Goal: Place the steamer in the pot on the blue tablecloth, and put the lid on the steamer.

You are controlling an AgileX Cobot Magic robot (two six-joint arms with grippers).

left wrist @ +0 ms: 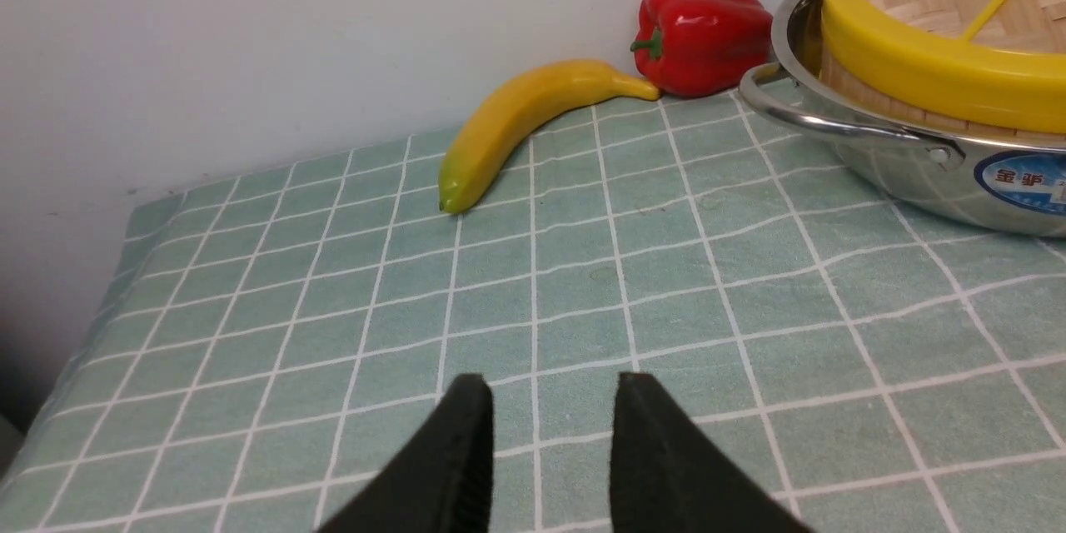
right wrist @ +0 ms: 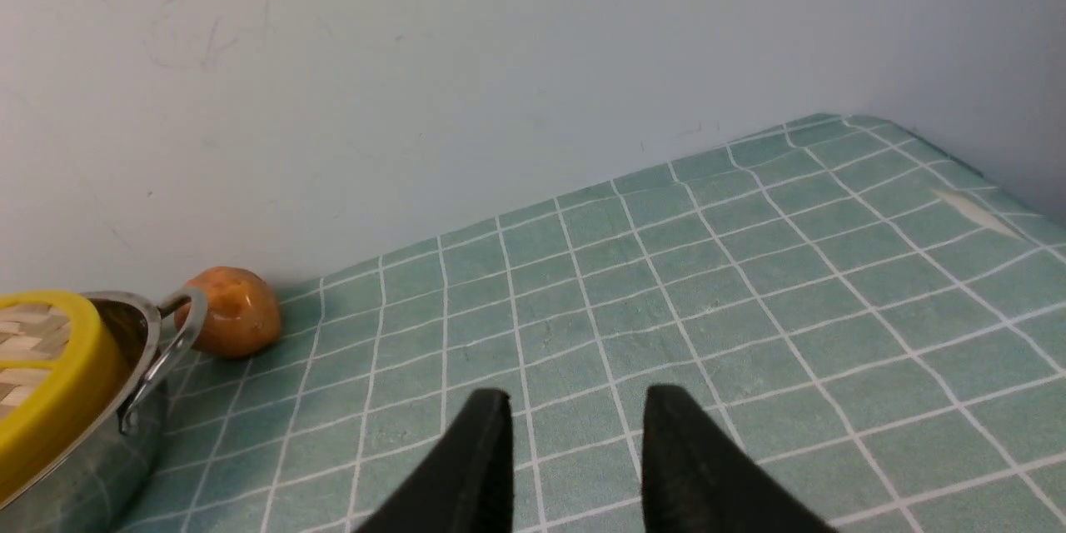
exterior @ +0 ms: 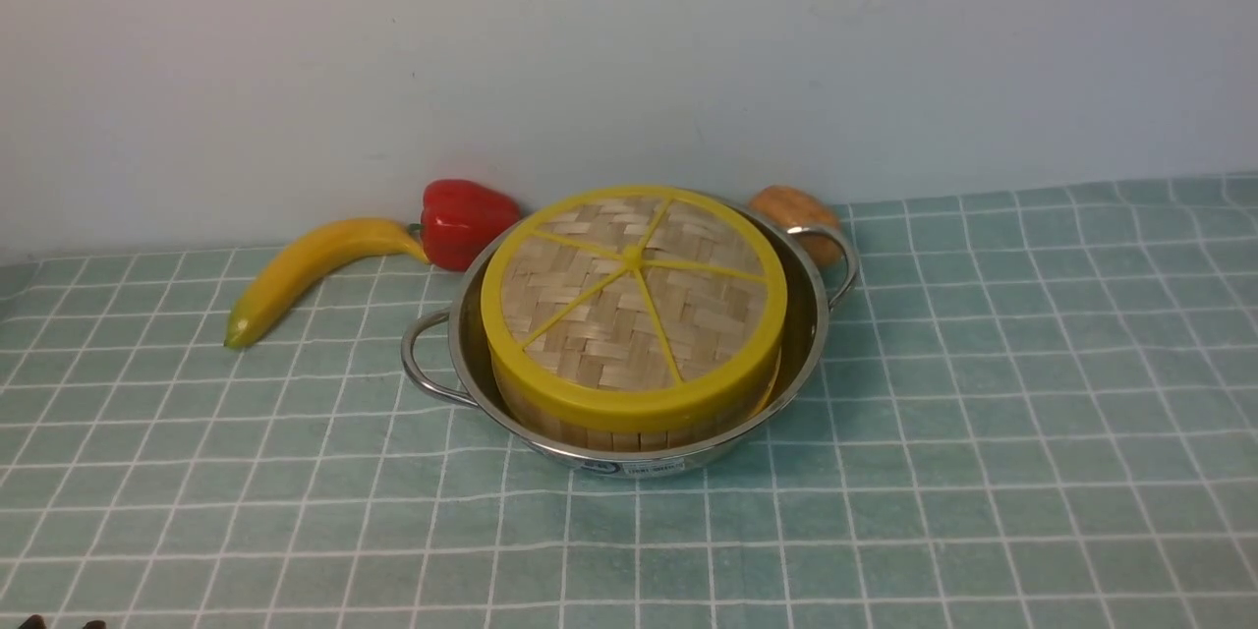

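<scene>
Both grippers, the left gripper and the right gripper, are hovering moderately open and empty over the blue tablecloth; the pot is holding the steamer, the lid sitting on top
</scene>
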